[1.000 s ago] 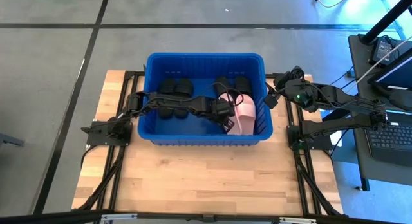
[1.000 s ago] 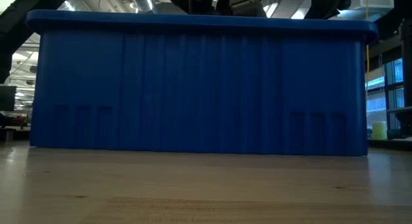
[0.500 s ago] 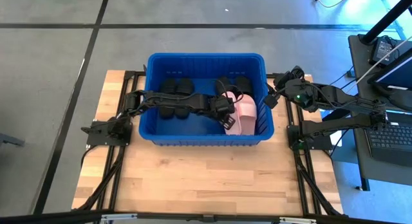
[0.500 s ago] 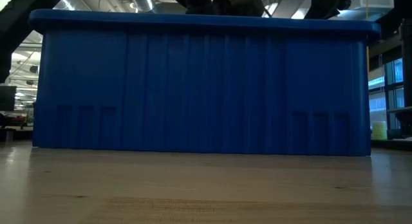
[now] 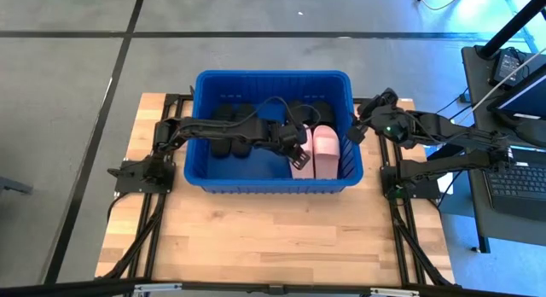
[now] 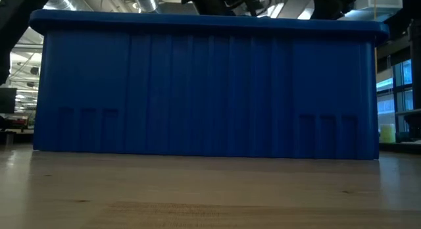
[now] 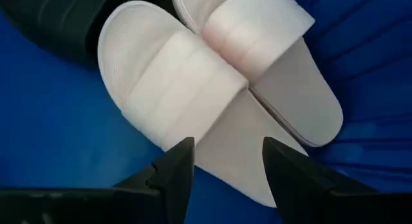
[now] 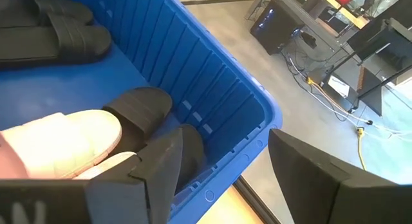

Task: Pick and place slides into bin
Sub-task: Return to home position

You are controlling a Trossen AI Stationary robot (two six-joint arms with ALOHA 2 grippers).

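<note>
While two pink slides (image 5: 317, 152) lie at the right of the bin (image 5: 271, 75), the left gripper (image 5: 296, 143) hangs released over them and the right gripper (image 5: 355, 131) gapes empty just right of it

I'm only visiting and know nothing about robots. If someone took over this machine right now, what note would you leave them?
Left gripper: open, empty, over the pink slides in the bin.
Right gripper: open, empty, at the bin's right rim.
Slides: the pink slides lie at the bin's right end, the black slides along its back and left. None shows on the table.
Done: every slide in view is binned.
Left: probably only bringing both arms back to rest.
</note>
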